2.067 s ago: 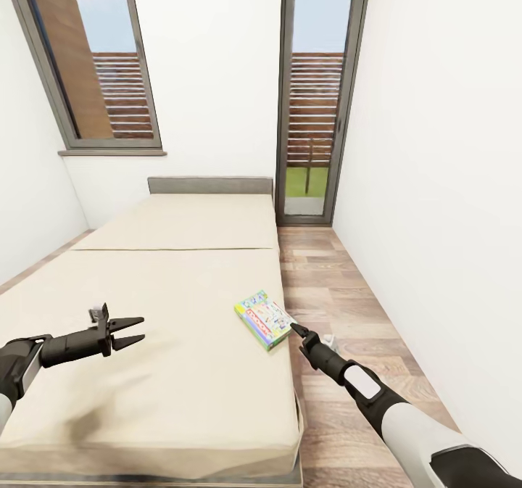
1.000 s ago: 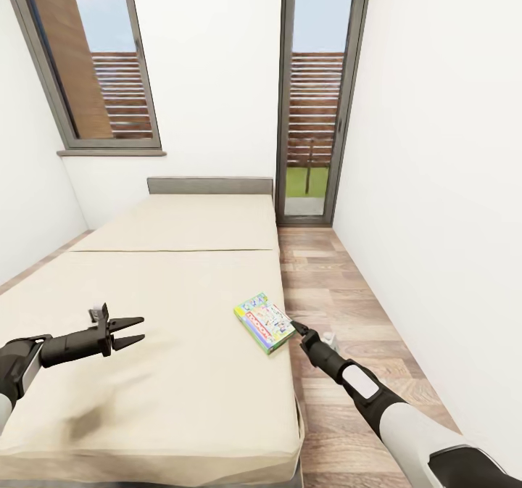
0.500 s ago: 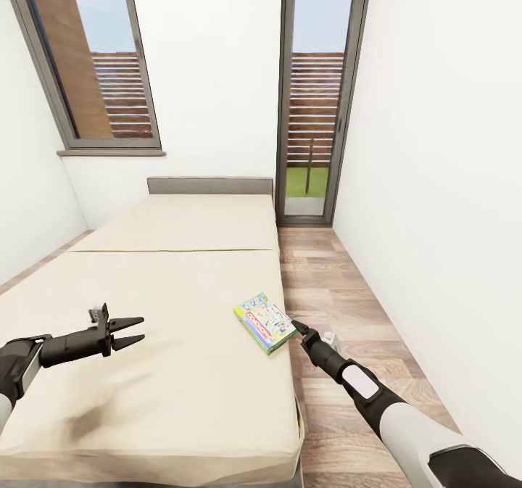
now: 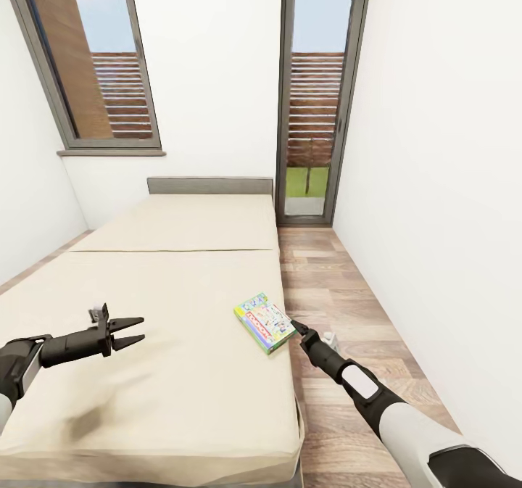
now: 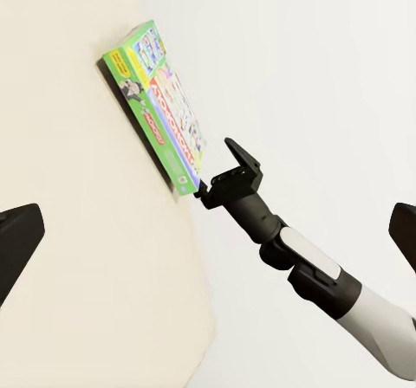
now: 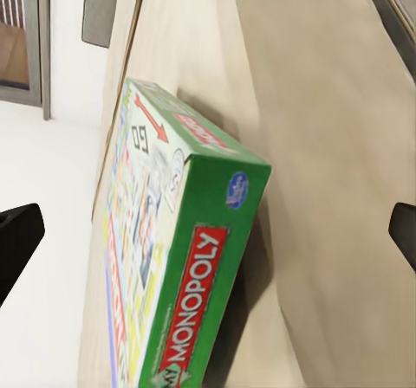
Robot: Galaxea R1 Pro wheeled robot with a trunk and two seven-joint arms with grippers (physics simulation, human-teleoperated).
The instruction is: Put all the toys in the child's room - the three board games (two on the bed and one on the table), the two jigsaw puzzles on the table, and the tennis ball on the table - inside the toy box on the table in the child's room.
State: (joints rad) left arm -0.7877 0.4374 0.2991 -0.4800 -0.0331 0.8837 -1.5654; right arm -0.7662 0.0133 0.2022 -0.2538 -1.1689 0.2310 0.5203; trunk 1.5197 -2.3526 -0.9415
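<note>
A green-edged board game [image 4: 264,321] lies flat on the beige bed [image 4: 159,285], close to the mattress's right edge. My right gripper [image 4: 296,326] is open at the box's near right corner, just off the side of the bed. In the right wrist view the green Monopoly edge [image 6: 186,319] fills the space ahead, with the dark fingers [image 6: 17,249] spread wide on either side. My left gripper [image 4: 134,332] hangs open over the mattress, well left of the game. The left wrist view looks across at the game [image 5: 160,102] and the right gripper [image 5: 217,180].
A grey headboard [image 4: 210,185] stands against the far wall. A narrow strip of wooden floor [image 4: 341,292] runs between the bed and the white right wall, up to a tall glass door [image 4: 315,111]. A window [image 4: 94,60] is at the back left.
The right arm has shifted very slightly beside the game's corner. The left arm and the game stay where they were.
</note>
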